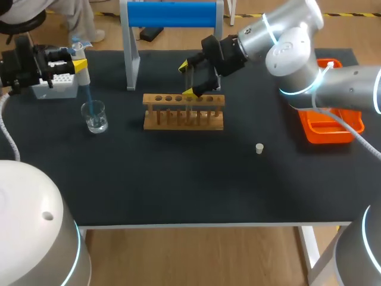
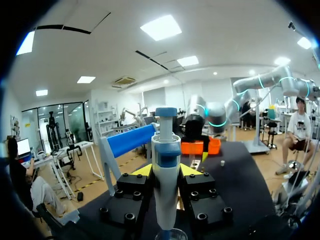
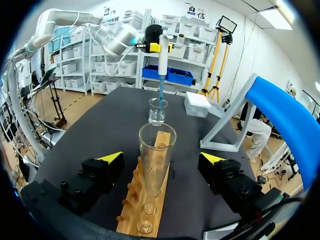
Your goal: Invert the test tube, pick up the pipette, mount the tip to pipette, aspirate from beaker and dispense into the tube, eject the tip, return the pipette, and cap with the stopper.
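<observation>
Pipette (image 3: 163, 55) is clamped by left gripper (image 2: 166, 175), tip dipped in beaker (image 1: 94, 116); test tube (image 3: 156, 160) is flanked, untouched, by parted fingers of right gripper (image 3: 161, 159); dispensing onward is judged outstanding.

Inventory, as sighted | test tube (image 3: 156, 160): 1 | pipette (image 2: 166, 170): 1 | pipette tip (image 1: 87, 95): 1, blue | beaker (image 1: 94, 116): 1 | stopper (image 1: 259, 148): 1 | wooden rack (image 1: 183, 121): 1 | white box (image 3: 197, 105): 1 | orange tray (image 1: 326, 138): 1 | blue-topped stand (image 1: 172, 13): 1 | robot arms: 2, left arm (image 1: 24, 64) and right arm (image 1: 286, 42)

Wooden rack (image 1: 183, 113), glossy glass tube (image 3: 156, 160), plastic pipette (image 2: 166, 190) — matt tabletop (image 1: 178, 179)
</observation>
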